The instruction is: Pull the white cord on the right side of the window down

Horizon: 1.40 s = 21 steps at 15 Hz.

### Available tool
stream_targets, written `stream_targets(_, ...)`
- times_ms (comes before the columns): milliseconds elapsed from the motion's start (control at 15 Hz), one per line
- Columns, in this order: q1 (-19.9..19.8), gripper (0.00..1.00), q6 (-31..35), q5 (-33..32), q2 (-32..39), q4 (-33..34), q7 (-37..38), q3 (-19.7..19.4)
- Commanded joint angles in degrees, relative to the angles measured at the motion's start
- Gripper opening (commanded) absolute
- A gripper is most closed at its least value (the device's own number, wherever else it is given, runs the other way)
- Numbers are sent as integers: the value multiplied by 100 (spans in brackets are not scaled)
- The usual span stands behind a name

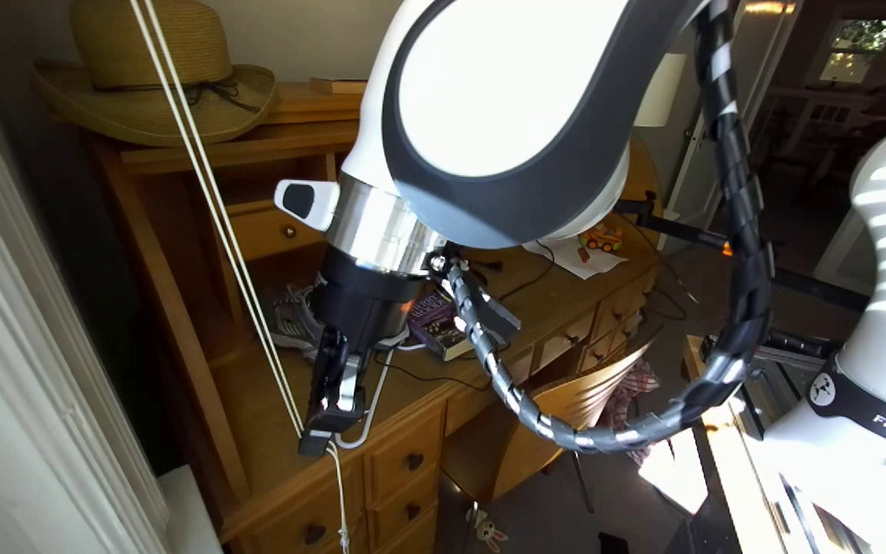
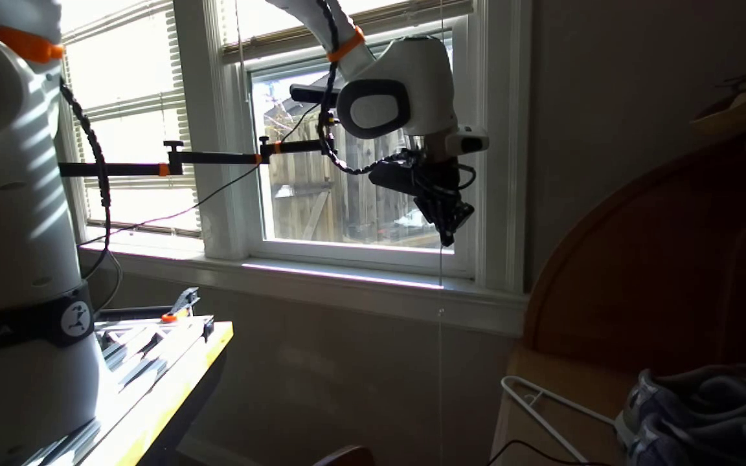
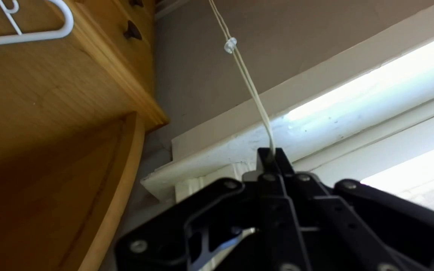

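Observation:
My gripper is shut on the white cord, shown by its fingertips in both exterior views (image 1: 318, 440) (image 2: 447, 242) and the wrist view (image 3: 274, 154). The cord (image 1: 339, 481) runs up from the fingertips as two straight, parallel strands. Below them it hangs loose, past a small connector piece (image 2: 441, 312). In the wrist view the cord (image 3: 252, 90) leaves between the fingertips, and the connector (image 3: 230, 45) lies further along it. The cord's lower end is not clearly visible. The window (image 2: 360, 249) stands behind the gripper, its white frame (image 1: 43, 323) at the left edge; its blind (image 2: 347, 35) is raised.
A wooden desk (image 1: 412, 408) with a hutch stands beside the gripper, holding a straw hat (image 1: 158, 85), sneakers (image 2: 703, 414), a book (image 1: 439, 319) and a white hanger (image 2: 554, 421). The windowsill (image 2: 347, 275) is below the gripper. A wooden chair (image 1: 543, 438) stands at the desk.

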Motion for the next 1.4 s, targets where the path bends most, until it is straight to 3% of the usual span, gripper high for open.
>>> stream_targets(0, -62, 0, -140, -79, 817, 25, -22, -37)
stream_targets(267, -61, 0, -202, -101, 1035, 133, -16, -42)
stream_targets(333, -985, 0, -87, -590, 1019, 112, 329, 870)
stream_targets(467, -1380, 0, -41, -995, 1109, 145, 602, 1256)
stream_targets(533, -1568, 27, -6, -1276, 1146, 147, 812, 1419)
stream_targets(600, -1763, 28, -20, -1559, 1181, 149, 1004, 1569)
stream_targets(1000, -2437, 72, -108, -3167, 2150, 247, 1910, 1868)
stream_targets(1267, -2826, 100, -126, -3280, 1757, 7, 2284, 2278)
stream_targets(1333, -2879, 100, -176, -3220, 1508, -122, 2424, 2366)
